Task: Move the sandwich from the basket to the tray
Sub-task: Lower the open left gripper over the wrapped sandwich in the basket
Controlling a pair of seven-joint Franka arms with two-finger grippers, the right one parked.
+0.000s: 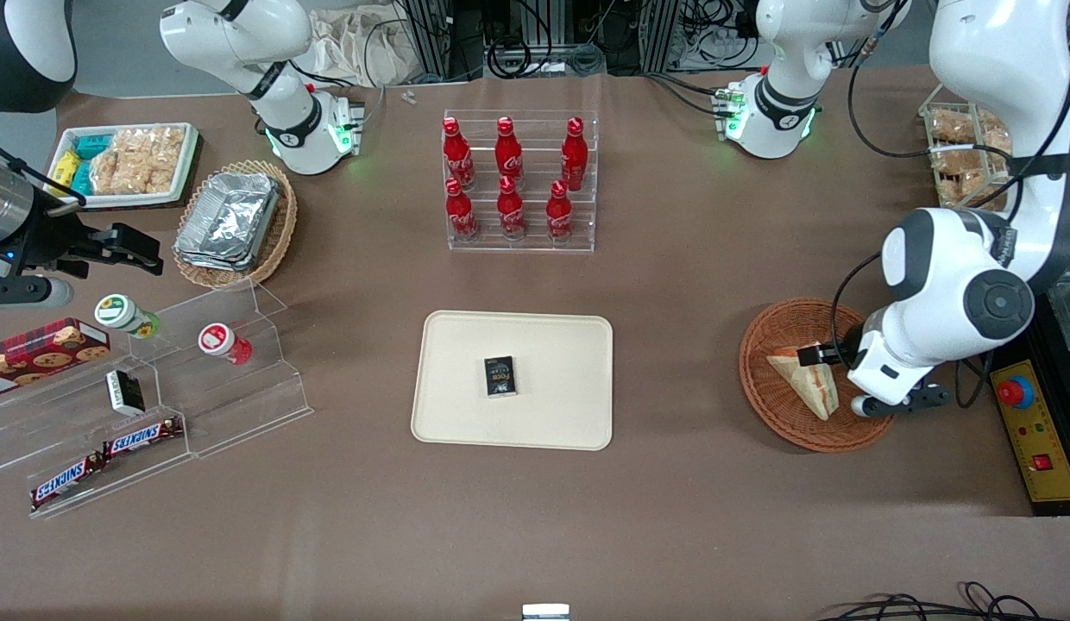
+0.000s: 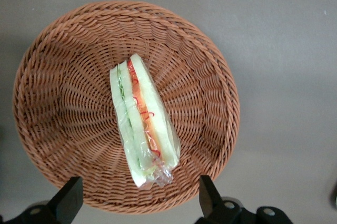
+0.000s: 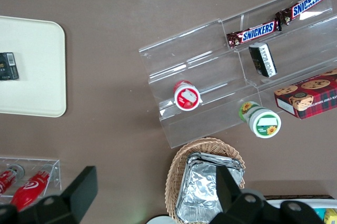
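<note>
Plastic-wrapped triangular white-bread sandwich (image 2: 141, 124): lies in round reddish-brown wicker basket (image 2: 58, 50), toward its 9 o'clock rim in the front view. Gripper (image 2: 138, 198): released, hovering above. Risk: fingers pinching slippery wrap only, dropping sandwich short of cream rectangular plastic tray (image 1: 466, 345).

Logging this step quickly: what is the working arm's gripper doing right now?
Left gripper: open, holding nothing, hovering above the plastic-wrapped triangular white-bread sandwich lying in the round reddish-brown wicker basket.

A robotics lab staged as a shop. White arm bases (image 1: 311, 129) bolt onto the brown desk (image 1: 673, 276), cables trail at 12 o'clock, and an emergency-stop box (image 1: 1031, 423) sits at 4 o'clock. Cola bottles (image 1: 509, 177) and snack bars (image 1: 103, 457) fill acrylic racks.
</note>
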